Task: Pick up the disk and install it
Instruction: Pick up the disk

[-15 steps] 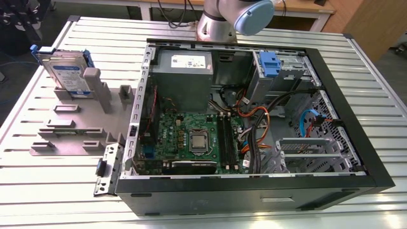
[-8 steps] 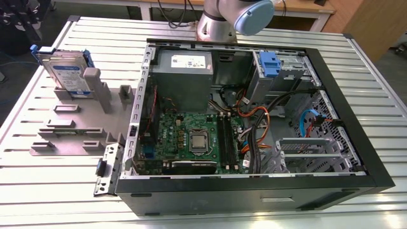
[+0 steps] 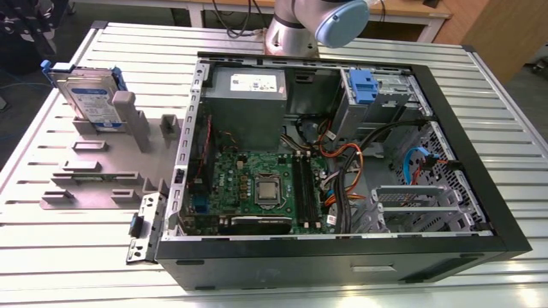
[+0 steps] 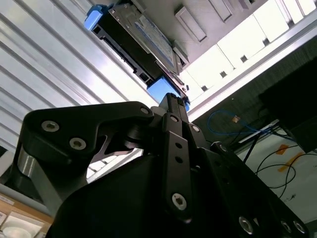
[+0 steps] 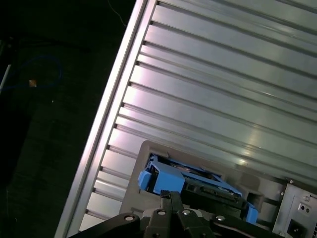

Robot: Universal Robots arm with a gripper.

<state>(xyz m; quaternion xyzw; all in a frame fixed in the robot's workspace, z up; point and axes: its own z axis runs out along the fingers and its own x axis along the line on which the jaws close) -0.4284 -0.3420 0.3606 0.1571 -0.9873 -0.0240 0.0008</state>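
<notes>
One disk (image 3: 90, 96), standing on edge in the grey holder (image 3: 94, 173) at the exterior view's left of the open case (image 3: 342, 256). Gripper (image 4: 171, 99) hovers clear of it, fingers (image 4: 174, 134) pinched together, holding nothing. Looks stiff, hefty, shock-sensitive; I'd grab the blue-framed long edges.

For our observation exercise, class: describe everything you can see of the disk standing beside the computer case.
The disk is a flat silver-metal rectangle with a white-and-blue label, edged by a blue plastic frame. It stands on edge, leaning slightly, slotted in a grey holder on the ribbed table, at the exterior view's left of the open case.
</notes>
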